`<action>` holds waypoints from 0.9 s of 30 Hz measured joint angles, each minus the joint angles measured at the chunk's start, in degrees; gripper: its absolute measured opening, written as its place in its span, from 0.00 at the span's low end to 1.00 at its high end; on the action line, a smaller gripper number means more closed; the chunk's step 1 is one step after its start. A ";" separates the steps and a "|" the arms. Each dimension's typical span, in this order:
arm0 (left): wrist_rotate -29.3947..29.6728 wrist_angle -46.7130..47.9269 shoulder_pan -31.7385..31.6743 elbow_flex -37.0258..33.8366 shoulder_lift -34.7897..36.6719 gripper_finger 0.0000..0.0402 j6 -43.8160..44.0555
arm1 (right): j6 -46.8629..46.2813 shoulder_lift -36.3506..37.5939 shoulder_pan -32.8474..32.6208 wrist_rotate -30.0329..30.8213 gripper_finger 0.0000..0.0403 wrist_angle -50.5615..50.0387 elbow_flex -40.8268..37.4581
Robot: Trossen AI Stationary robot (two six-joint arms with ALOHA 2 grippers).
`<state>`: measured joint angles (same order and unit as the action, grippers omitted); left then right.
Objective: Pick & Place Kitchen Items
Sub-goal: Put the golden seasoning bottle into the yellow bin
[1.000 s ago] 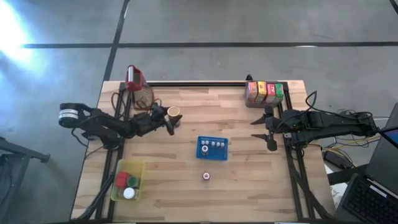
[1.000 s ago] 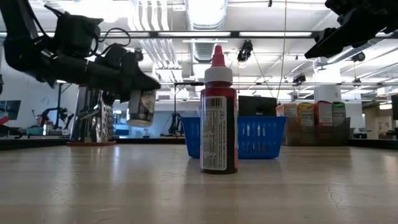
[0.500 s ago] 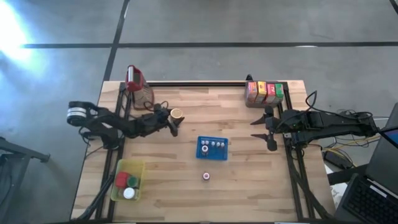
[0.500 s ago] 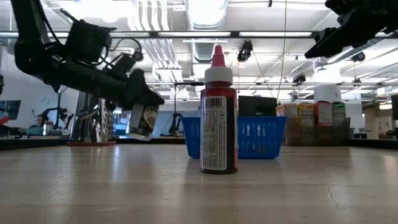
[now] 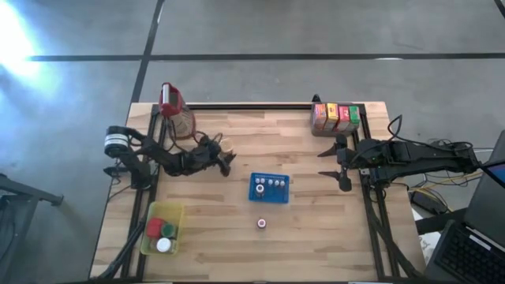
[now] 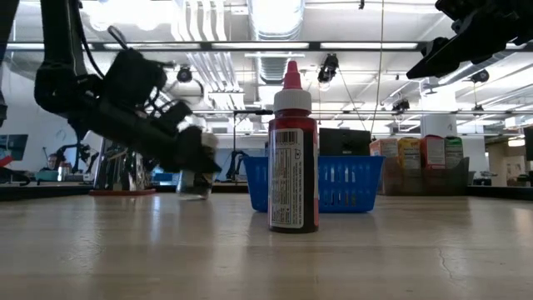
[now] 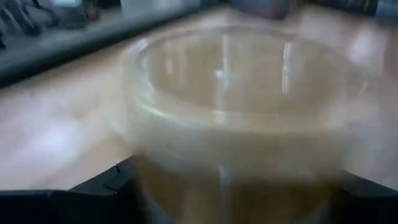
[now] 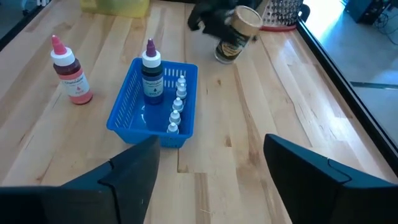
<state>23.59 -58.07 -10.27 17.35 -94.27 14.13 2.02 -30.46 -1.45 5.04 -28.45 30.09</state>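
Here the left gripper (image 8: 208, 18) grasps a tilted, clear, labelled jar (image 8: 235, 36); right gripper (image 5: 341, 165) released.

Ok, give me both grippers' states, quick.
Left gripper: closed on the small jar, low at the table.
Right gripper: open, empty, waiting at the table's right side.

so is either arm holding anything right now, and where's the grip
The left gripper holds a small clear jar by its sides, tilted just over the table. The right gripper is open and holds nothing.
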 joint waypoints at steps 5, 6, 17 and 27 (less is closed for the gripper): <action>-2.03 1.81 -0.02 0.32 0.82 0.72 1.13 | 0.07 -0.01 -0.02 0.00 0.75 0.02 0.00; -1.87 2.24 0.00 0.32 0.77 0.72 1.47 | 0.05 0.00 -0.02 0.00 0.76 0.02 0.00; -6.57 4.28 -0.02 0.17 3.66 0.74 2.08 | -0.06 0.00 -0.02 0.00 0.87 0.02 0.00; -11.17 10.79 -0.02 0.19 9.41 0.74 2.06 | 0.08 -0.01 0.00 0.00 0.90 0.00 0.00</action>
<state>12.42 -47.28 -10.28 17.54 -84.85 16.19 2.10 -30.47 -1.45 5.04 -28.45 30.09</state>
